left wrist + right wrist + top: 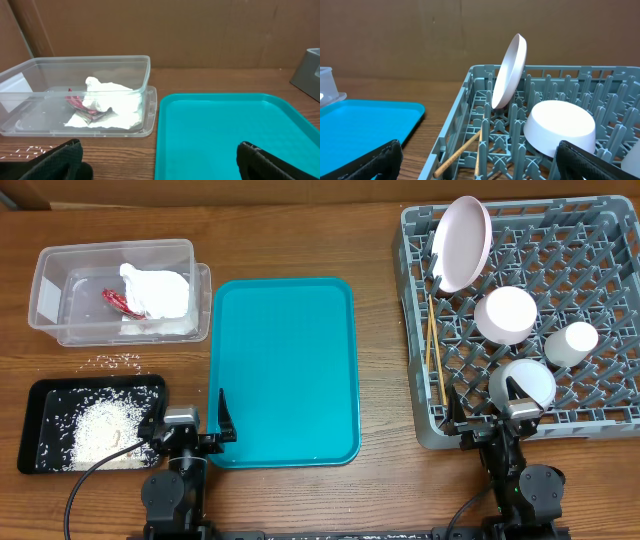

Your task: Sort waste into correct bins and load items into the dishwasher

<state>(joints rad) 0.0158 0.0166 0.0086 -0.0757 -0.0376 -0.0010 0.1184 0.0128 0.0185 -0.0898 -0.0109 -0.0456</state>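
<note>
A crumpled napkin (160, 290) and a red wrapper (118, 300) lie in the clear tub (60, 290). The black tray (40, 395) holds a pile of rice (105, 430). In the grey rack (620, 240) a plate (462, 242) stands on edge beside a small dish (505, 313), a cup (572, 343), a white bowl (522, 383) and chopsticks (436, 355). My left gripper (160, 160) is open and empty over the teal tray's near left edge. My right gripper (477, 160) is open and empty at the rack's front wall, with the dish (560, 125) just beyond it.
The flat teal tray (285, 370) lies between the tub and the rack. A few loose rice grains (120, 361) are scattered on the wooden table between the tub and the black tray. The rack's corner (307, 70) shows at the right of the left wrist view.
</note>
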